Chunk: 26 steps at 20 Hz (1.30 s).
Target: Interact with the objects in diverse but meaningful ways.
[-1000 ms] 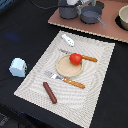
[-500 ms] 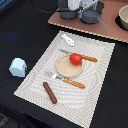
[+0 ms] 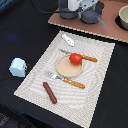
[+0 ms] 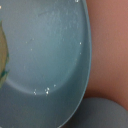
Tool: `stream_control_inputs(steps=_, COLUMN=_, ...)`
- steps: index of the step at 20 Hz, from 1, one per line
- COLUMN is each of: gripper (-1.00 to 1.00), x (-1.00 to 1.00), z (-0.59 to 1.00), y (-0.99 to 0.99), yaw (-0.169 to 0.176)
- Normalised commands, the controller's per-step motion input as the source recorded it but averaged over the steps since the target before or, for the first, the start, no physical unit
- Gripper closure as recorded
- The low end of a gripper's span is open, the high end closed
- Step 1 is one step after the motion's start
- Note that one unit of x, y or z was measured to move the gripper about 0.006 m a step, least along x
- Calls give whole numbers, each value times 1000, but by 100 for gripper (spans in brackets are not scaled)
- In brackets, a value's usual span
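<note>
Exterior view: black table [image 3: 20, 30] w/ a beige placemat [image 3: 95, 85] in the middle and a brown board [image 3: 107, 27] at the far edge. Arm's gripper [image 3: 77, 7] sits low over the board at top of frame, partly cut off; can't tell if fingers are apart or together, none visible. Grey saucepan [image 3: 92, 17] on the board just beside the gripper, handle pointing toward the exterior view's right. Another bowl-like item [image 3: 123, 17] at the board's right end, cropped.

On the mat: round tan plate [image 3: 67, 66] near centre, red tomato [image 3: 75, 58] on its far-right rim. Orange-handled knife [image 3: 82, 56] lies behind the plate, orange-handled fork [image 3: 67, 80] in front of it. Brown sausage [image 3: 50, 92] near the mat's front-left corner, diagonal. Small white bottle piece [image 3: 67, 39] on the mat's far side, lying down.

Pale blue-white carton-like box off the mat on the table, exterior view's left.

Wrist view: close-up of a grey-blue curved vessel [image 4: 50, 60] filling the frame, brown board surface [image 4: 110, 50] beside it. Too close to ID more.
</note>
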Motion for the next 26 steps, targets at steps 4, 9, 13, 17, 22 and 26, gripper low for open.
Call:
stream_control_inputs(steps=4, gripper=-100, x=116, z=-276, y=123, yaw=0)
stream_control_inputs(steps=9, gripper=-100, x=78, z=-126, y=138, yaw=0)
stream_control_inputs(steps=13, gripper=-100, x=166, z=23, y=158, yaw=0)
stream_control_inputs(steps=17, gripper=100, x=122, z=35, y=169, yaw=0)
stream_control_inputs(steps=22, gripper=100, x=113, z=1, y=157, yaw=0)
stream_control_inputs(steps=26, gripper=100, x=114, z=0, y=157, yaw=0)
